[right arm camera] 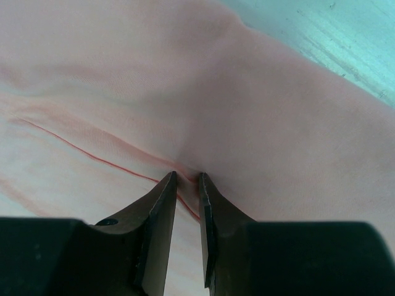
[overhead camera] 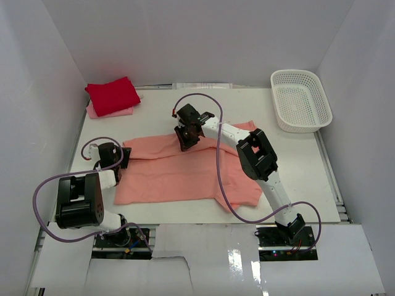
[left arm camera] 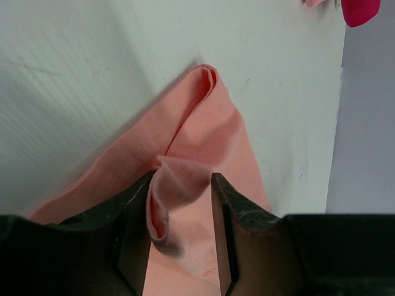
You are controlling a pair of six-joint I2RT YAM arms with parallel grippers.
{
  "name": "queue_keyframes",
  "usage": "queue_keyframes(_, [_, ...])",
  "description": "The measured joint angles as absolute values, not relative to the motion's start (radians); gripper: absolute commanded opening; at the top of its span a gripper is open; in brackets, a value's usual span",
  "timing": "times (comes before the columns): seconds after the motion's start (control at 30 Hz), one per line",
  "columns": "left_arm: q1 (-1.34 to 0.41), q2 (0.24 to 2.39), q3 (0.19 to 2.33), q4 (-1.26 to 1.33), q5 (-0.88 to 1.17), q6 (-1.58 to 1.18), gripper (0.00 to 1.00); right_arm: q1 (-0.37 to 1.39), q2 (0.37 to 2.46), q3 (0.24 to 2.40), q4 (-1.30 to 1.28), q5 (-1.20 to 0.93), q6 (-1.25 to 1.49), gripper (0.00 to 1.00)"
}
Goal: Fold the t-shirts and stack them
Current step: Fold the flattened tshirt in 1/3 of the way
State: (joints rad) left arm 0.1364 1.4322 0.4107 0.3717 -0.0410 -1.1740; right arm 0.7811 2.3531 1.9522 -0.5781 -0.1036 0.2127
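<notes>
- Large salmon-pink soft cloth t-shirt [overhead camera: 179, 179] lies spread flat mid-table, long side running L–R. Its near-right corner is a bit rumpled.
- Left gripper [overhead camera: 118, 154] sits at the shirt's left edge, by the far corner. In the wrist view the jaws are part-spread, w/ a bunched fold of salmon cloth btwn the black fingers [left arm camera: 133, 225].
- Right gripper [overhead camera: 187, 140] sits on the shirt's far edge, approx. mid-length. Its jaws are nearly pressed together, and the fingertips [right arm camera: 162, 209] nip a thin ridge of cloth beside a seam.
- Bright red folded cloth t-shirt [overhead camera: 112, 95] is at the far-left corner, lying on top of the pale pink cloth t-shirt [overhead camera: 111, 113]. Only the pink one's near edge shows. Both are well apart from the salmon shirt.
- White plastic lattice basket [overhead camera: 300, 98] sits far-right on the white table [overhead camera: 308, 172].
</notes>
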Motion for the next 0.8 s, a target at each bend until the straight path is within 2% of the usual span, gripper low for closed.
queue_keyframes(0.3, [0.148,1.414,0.415,0.374,-0.051,-1.083,0.43,0.781,2.353,1.952,-0.578,-0.104,0.212,0.27])
queue_keyframes(0.57, [0.159,1.440,0.442,0.411,-0.033,-1.039,0.26,0.782,2.349,1.945,-0.574,-0.099,0.208,0.27])
queue_keyframes(0.8, [0.164,1.487,0.463,0.443,0.034,-1.009,0.20,0.783,2.347,1.940,-0.569,-0.096,0.206,0.27])
